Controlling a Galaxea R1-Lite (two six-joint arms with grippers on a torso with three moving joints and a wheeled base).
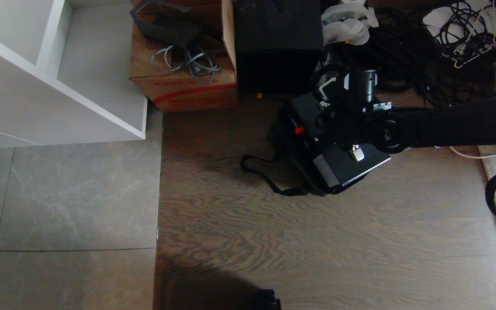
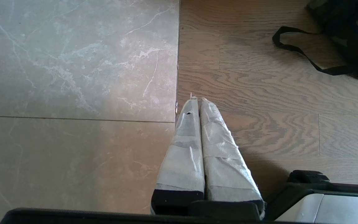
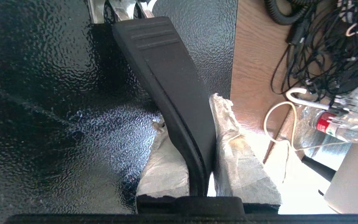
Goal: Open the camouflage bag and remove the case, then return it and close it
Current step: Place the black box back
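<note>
While its handle (image 3: 172,93) is pinched between the taped fingers (image 3: 241,161) of the right gripper (image 3: 194,130), the case (image 1: 347,165) sits tilted over the camouflage bag (image 1: 291,142) on the wood floor (image 1: 317,241), right of centre and toward the far side of the scene. Its pebbled black shell looks rigid and probably fairly weighty for its size, so it should move as one stiff slab, not sag. A hold by the handle alone, seemingly off its middle, may let the case swing or twist; the smooth moulded bar could also slide between the padded jaws. That handle remains the sensible place to grip, as the flat faces look too broad for the fingers. By contrast the bag beneath is soft fabric, mostly hidden under the case, with its black shoulder strap (image 1: 269,178) trailing left across the boards, where it might snag. Nearer and to the left, the left gripper (image 2: 197,102) hangs idle over the seam between tile and wood, fingers pressed together on nothing. Beyond, a cardboard carton (image 1: 183,82) and a tall black box (image 1: 278,43) stand against the far edge, with tangled cables (image 1: 446,47) at far right.
</note>
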